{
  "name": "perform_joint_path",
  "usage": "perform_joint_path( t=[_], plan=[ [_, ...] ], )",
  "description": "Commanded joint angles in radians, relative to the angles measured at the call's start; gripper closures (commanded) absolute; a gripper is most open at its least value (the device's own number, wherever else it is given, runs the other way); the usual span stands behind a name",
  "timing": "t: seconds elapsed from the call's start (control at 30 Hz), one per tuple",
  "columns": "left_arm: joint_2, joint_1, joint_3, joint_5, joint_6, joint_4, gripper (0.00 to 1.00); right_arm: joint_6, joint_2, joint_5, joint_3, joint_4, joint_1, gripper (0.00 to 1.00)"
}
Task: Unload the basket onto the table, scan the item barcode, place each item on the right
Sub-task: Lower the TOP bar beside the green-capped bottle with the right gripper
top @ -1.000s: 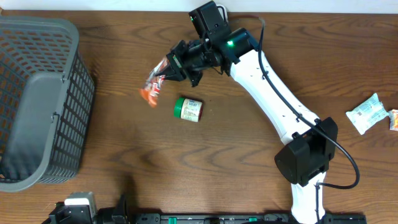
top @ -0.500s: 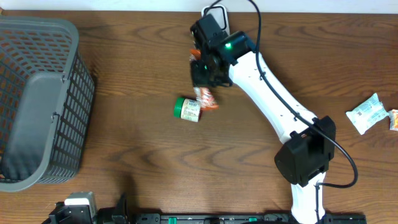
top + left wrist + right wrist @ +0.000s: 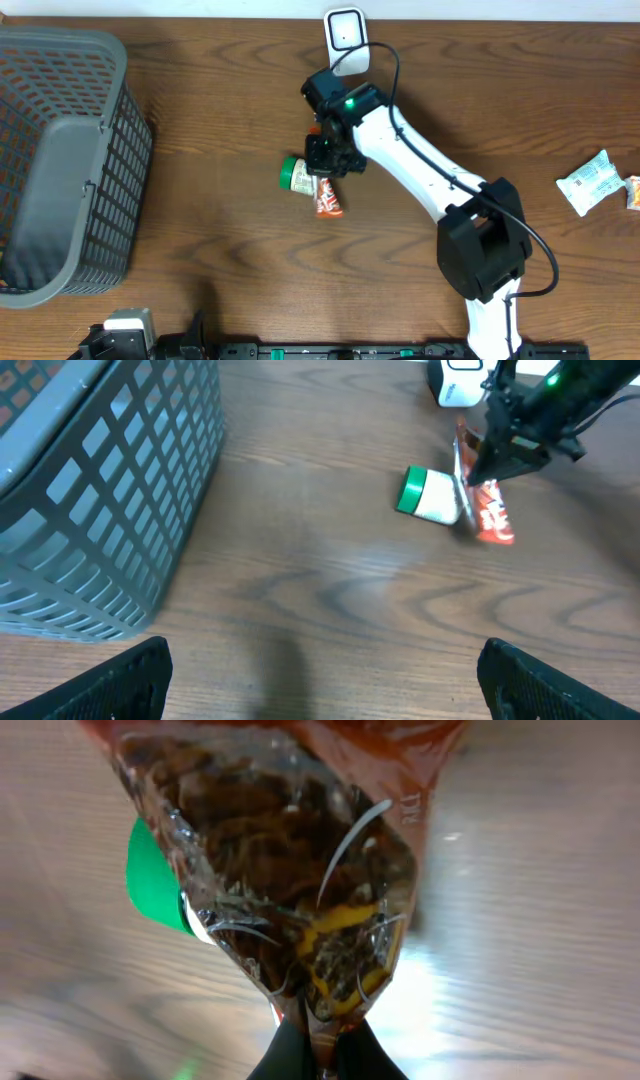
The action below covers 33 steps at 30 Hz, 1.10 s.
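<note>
Currently: right gripper [image 3: 326,160] clamped tight on the top edge of the snack packet [image 3: 328,197]. The packet hangs just right of the green-lidded jar [image 3: 301,175]; contact cannot be told. Scanner [image 3: 345,28] beyond jar.

Overhead only: white sachet [image 3: 590,182], far right of jar.
Right wrist only: the packet's clear window with dark contents.
Left wrist: left gripper [image 3: 325,655], fingers spread wide, empty.

Change: the packet was up-left of the jar a second ago and is now on its right. The scanner, then under the arm, is now uncovered.
</note>
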<state>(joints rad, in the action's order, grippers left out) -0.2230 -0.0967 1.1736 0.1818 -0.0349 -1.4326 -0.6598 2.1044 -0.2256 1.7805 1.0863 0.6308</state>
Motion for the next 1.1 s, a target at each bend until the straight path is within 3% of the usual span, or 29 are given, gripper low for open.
perform_joint_path(
  t=[0.0, 0.27, 0.6, 0.77, 0.83, 0.9, 0.97, 1.07],
  plan=[
    [0.003, -0.004, 0.003, 0.010, -0.016, 0.001, 0.02, -0.256, -0.008, -0.012, -0.038, -0.050, 0.023, 0.99],
    [0.003, -0.004, 0.004, 0.010, -0.016, 0.001, 0.02, -0.409, -0.008, 0.066, -0.189, -0.284, 0.057, 0.99],
    [0.003, -0.004, 0.003, 0.010, -0.016, 0.001, 0.02, -0.412, -0.008, 0.112, -0.261, -0.310, 0.063, 0.97],
    [0.003, -0.004, 0.003, 0.010, -0.016, 0.001, 0.02, -0.378, -0.019, 0.109, -0.256, -0.311, 0.064, 0.83],
    [0.003, -0.004, 0.004, 0.010, -0.016, 0.001, 0.02, -0.343, -0.041, 0.101, -0.255, -0.311, 0.064, 0.62],
    [0.003, -0.004, 0.003, 0.010, -0.016, 0.001, 0.02, -0.319, -0.065, 0.100, -0.255, -0.311, 0.066, 0.48],
    [0.003, -0.004, 0.003, 0.010, -0.016, 0.001, 0.02, -0.299, -0.093, 0.102, -0.255, -0.312, 0.071, 0.20],
    [0.003, -0.004, 0.003, 0.010, -0.016, 0.001, 0.02, -0.284, -0.140, 0.107, -0.255, -0.309, 0.077, 0.11]
  ],
)
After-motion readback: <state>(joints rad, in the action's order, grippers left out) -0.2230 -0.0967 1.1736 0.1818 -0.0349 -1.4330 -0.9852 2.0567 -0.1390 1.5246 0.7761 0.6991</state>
